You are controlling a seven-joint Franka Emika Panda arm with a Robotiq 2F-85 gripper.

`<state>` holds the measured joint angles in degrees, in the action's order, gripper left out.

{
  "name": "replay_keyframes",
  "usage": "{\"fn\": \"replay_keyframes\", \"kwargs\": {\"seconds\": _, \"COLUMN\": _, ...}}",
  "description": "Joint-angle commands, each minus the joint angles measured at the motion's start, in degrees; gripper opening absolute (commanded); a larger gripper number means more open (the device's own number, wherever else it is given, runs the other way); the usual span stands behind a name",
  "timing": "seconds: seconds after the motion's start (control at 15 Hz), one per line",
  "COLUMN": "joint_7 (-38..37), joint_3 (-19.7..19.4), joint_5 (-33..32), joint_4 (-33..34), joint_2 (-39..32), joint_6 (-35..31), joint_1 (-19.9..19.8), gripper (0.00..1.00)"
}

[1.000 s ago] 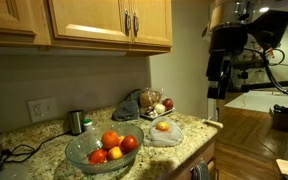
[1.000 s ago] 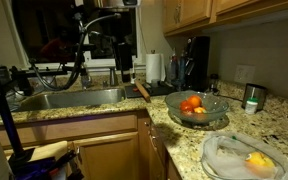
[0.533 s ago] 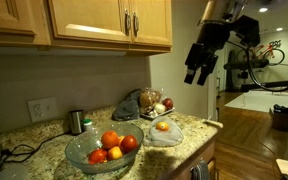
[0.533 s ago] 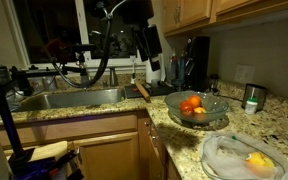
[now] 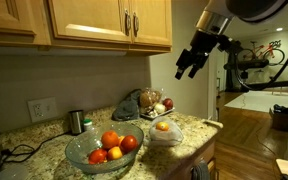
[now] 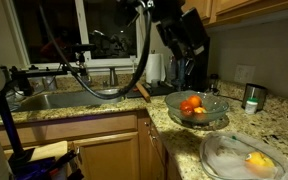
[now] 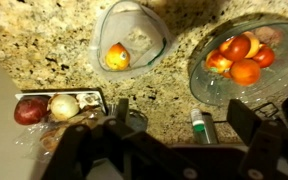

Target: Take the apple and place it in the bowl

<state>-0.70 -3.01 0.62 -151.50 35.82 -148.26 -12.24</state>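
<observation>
No legible text, label, brand, number or sign anywhere in these views, neither on the cabinets, the countertop, the bowls nor the robot arm.

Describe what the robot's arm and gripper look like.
The arm is rounded and pale grey near the wrist. The gripper is black and blocky, with two thick black fingers. A black cable loops down from the arm.

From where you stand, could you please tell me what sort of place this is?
Most likely a home kitchen. A speckled granite countertop runs beneath wooden wall cabinets, and a steel sink is set into the counter below a window.
</observation>
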Motion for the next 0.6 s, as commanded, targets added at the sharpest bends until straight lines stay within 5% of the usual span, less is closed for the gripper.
{"fn": "replay_keyframes", "kwargs": {"seconds": 0.0, "joint_7": -3.4, "joint_3": 0.3, "joint_5": -4.0, "joint_4": 1.2, "joint_2": -5.8, "joint_6": -7.0, "joint_1": -3.5, "gripper": 1.00}}
{"fn": "replay_keyframes", "kwargs": {"seconds": 0.53, "joint_7": -8.2, "joint_3": 0.3, "joint_5": -7.6, "joint_4": 6.3, "joint_2": -16.4, "joint_6": -8.0, "joint_1": -6.5, "gripper": 1.00}}
